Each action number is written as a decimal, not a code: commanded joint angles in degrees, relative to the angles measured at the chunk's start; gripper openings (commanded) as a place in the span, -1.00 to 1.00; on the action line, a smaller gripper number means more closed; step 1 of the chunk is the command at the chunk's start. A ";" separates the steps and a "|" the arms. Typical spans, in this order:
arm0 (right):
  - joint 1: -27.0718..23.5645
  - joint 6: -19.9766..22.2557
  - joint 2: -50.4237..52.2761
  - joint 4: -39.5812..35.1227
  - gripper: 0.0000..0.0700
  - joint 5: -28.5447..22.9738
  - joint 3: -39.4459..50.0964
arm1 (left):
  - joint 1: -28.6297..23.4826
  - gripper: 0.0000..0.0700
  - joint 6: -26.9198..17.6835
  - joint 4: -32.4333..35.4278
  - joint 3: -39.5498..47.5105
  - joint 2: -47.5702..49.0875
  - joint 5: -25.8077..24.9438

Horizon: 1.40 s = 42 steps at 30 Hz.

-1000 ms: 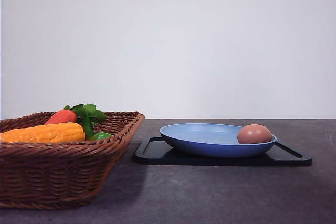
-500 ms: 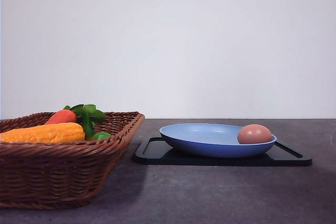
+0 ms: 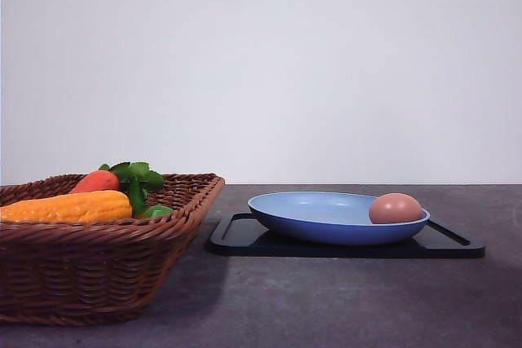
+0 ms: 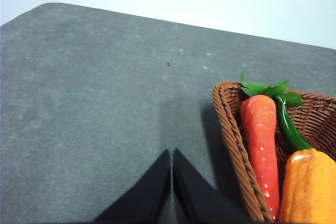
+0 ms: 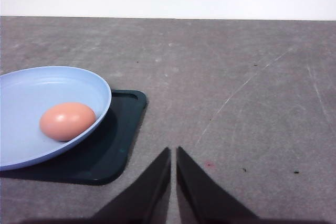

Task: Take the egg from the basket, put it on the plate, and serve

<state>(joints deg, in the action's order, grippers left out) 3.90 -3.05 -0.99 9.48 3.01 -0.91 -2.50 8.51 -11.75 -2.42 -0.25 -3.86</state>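
Egg [image 5: 67,121] is seen lying in plate [image 5: 37,98] near its rim, plate set on black tray [image 5: 113,145] on desk [image 5: 236,77]. R hand [image 5: 173,153] is pressed together, empty, apart from egg. L hand [image 4: 171,156] likewise closed, beside basket [image 4: 231,124] w/ carrot [image 4: 260,145].

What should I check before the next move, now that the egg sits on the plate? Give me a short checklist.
1. Egg on the plate: ok, resting near its right rim.
2. Plate on the black tray: ok, seated flat.
3. Right hand empty: ok, fingers shut with nothing between them, apart from the tray.
4. Left hand empty: ok, shut, over bare table beside the basket.
5. Egg stable for serving: cannot tell; it lies close to the rim and may roll.
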 commanded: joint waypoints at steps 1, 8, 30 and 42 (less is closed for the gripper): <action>-0.07 -0.66 0.09 -0.52 -1.00 0.00 0.31 | -0.13 -1.00 0.11 -0.46 1.14 0.09 -0.22; -0.07 -0.66 0.09 -0.52 -1.00 0.00 0.31 | -0.13 -1.00 0.11 -0.44 1.14 0.09 -0.22; -0.07 -0.66 0.09 -0.52 -1.00 0.00 0.31 | -0.13 -1.00 0.11 -0.46 1.14 0.09 -0.22; -0.07 -0.66 0.09 -0.52 -1.00 0.00 0.31 | -0.13 -1.00 0.09 -0.44 1.14 0.09 -0.22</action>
<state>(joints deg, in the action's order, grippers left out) 3.90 -3.07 -0.99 9.48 3.01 -0.91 -2.50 8.51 -11.73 -2.42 -0.25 -3.86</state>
